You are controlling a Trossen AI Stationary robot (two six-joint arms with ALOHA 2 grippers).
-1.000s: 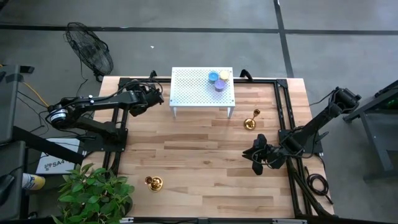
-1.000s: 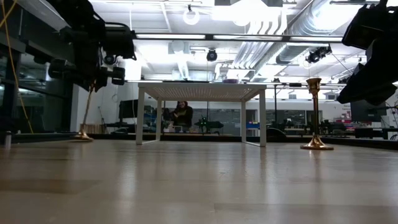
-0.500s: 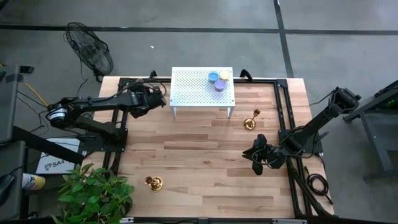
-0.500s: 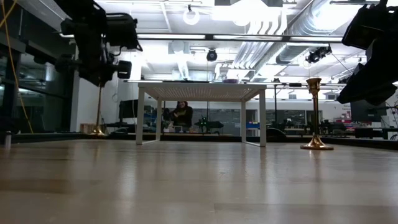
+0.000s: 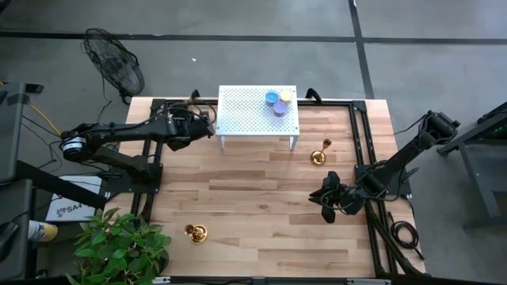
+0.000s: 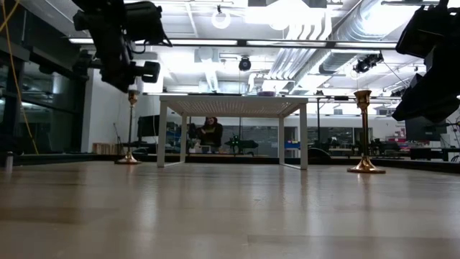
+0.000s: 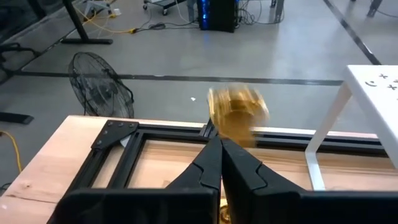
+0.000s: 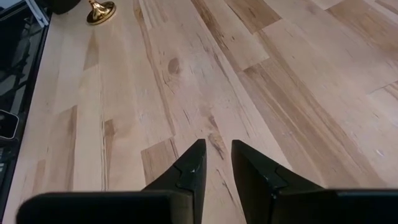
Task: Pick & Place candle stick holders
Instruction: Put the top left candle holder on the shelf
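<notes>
At the back left, my left gripper (image 5: 207, 125) is shut on nothing, close to one gold candle stick holder (image 6: 130, 126) beside the white stand's left leg. The holder's cup top (image 7: 236, 115) shows blurred just past the fingertips. A second holder (image 5: 319, 155) stands on its round base near the stand's right leg. A third (image 5: 195, 233) stands on the table near the front left. Over the table's right side my right gripper (image 5: 323, 198) hovers open, with nothing between its fingers (image 8: 193, 163). My left gripper has nothing between its two shut fingers. The fingers come from the table's left, slanting slightly down, and end close to the holder. The holder is upright below them. I cannot tell whether its base (image 6: 128, 159) touches the table.
A white perforated stand (image 5: 258, 111) at the back centre carries blue, purple and yellow candles (image 5: 279, 101). Black frame rails (image 5: 360, 142) run along the table's left and right sides. A potted plant (image 5: 119, 249) overhangs the near left corner.
My left gripper has moved toward the table's right, closer to the white stand, and risen a little. The holder has travelled with it. The holder leaned at first and is now upright nearer the stand's left leg.
</notes>
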